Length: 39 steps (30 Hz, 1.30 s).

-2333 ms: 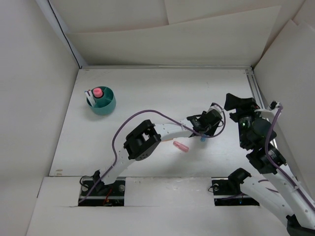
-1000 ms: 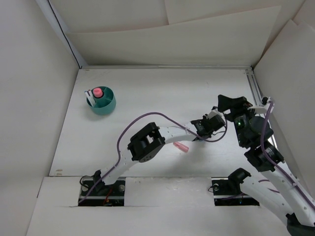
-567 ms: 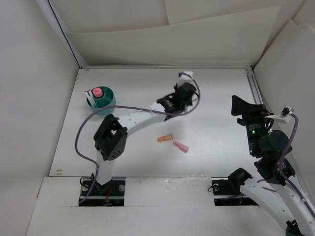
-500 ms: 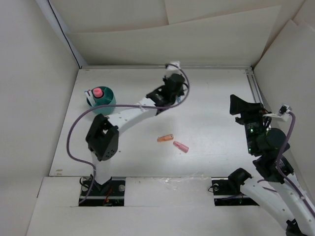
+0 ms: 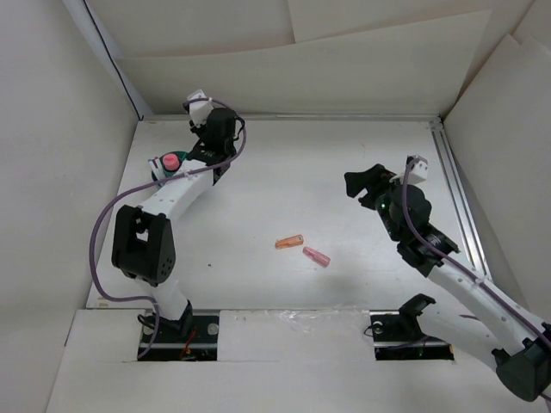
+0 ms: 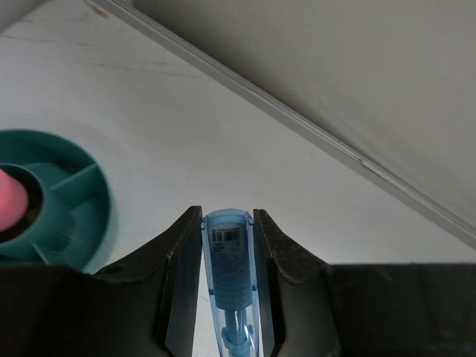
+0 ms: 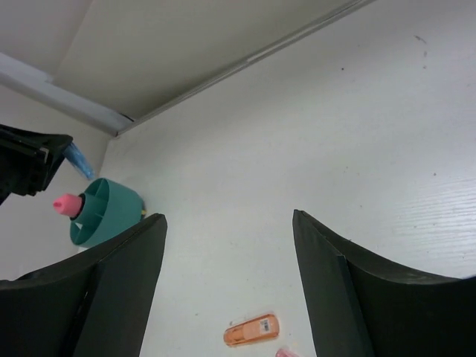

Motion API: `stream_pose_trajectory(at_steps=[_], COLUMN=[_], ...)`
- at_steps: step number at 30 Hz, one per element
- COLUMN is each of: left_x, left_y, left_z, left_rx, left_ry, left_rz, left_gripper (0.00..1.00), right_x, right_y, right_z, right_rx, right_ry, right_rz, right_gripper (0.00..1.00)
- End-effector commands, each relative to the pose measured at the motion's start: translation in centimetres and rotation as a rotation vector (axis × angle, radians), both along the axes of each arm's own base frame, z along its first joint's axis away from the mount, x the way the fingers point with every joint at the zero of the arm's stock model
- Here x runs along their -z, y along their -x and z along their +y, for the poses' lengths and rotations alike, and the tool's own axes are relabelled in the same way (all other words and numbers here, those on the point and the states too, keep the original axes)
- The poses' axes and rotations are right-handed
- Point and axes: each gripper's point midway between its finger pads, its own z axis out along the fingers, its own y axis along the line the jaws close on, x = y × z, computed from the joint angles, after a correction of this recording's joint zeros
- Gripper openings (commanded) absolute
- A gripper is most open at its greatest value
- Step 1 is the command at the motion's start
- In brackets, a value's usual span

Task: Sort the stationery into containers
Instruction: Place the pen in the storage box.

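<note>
My left gripper is shut on a short light-blue piece and holds it up just right of the teal cup. The cup has inner dividers and holds a pink piece; my arm hides part of it from above. An orange piece and a pink piece lie on the table's middle. My right gripper is open and empty, above the table to the right of them. The right wrist view shows the cup and the light-blue piece.
A white back wall with a metal rail runs close behind the cup. A metal rail lines the table's right edge. White side panels close in both sides.
My left arm has swung from the table's middle to the far left, carrying the light-blue piece to the cup. The orange piece now shows. My right gripper has moved left toward the middle.
</note>
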Motion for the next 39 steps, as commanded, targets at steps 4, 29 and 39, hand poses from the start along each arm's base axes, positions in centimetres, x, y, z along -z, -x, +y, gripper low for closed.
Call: stream_pose_trajectory(at_steps=[4, 29, 39], left_x=[-2.2, -1.0, 1.3], left_y=[-0.6, -2.1, -2.1], left_z=[5.6, 11.4, 12.1], left_rx=[-0.193, -0.421, -0.45], left_ry=[-0.147, -0.747, -0.811], left_rz=[-0.037, 0.151, 0.208], left_gripper=[0.05, 0.07, 0.07], right_x=[-4.1, -3.7, -4.0], right_y=[0.0, 0.0, 0.2], right_z=[0.7, 1.0, 1.1], right_rx=[-0.039, -0.059, -0.07], right_ry=[-0.072, -0.042, -0.047], right_rz=[-0.125, -0.122, -0.13], right_gripper=[0.74, 0.74, 0.74])
